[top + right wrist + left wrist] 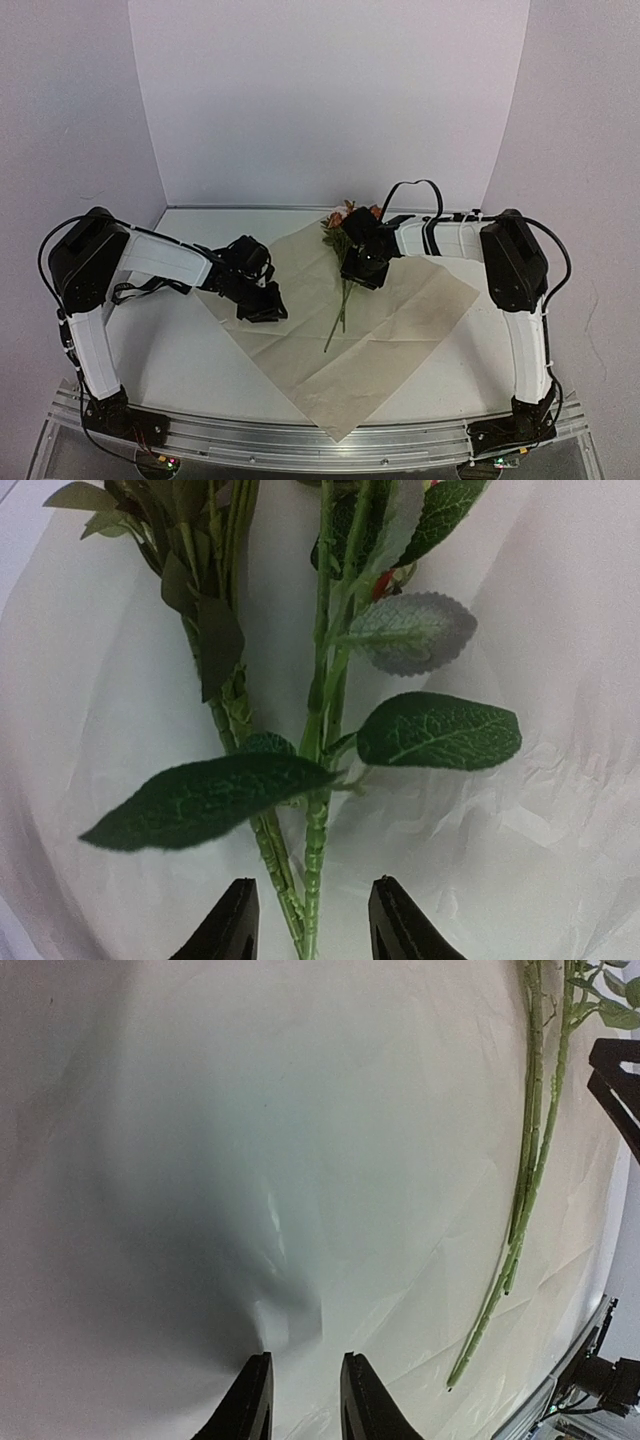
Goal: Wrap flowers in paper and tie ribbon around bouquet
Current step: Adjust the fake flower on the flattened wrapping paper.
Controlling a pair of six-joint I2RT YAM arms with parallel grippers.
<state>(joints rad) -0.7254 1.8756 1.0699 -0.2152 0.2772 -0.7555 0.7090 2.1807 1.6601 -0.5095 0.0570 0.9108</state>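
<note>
Flowers [338,228] lie centred on kraft paper [400,320] spread cornerwise on the worktop [170,350], as the half-open right tool [313,885] straddles their stems without clamping and the narrowly parted left tool [307,1358] noses a pucker, seemingly to start wrapping.

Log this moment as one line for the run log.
stage: flowers lying on open paper, unwrapped | left gripper: open, at raised paper crease | right gripper: open, straddling stems
</note>
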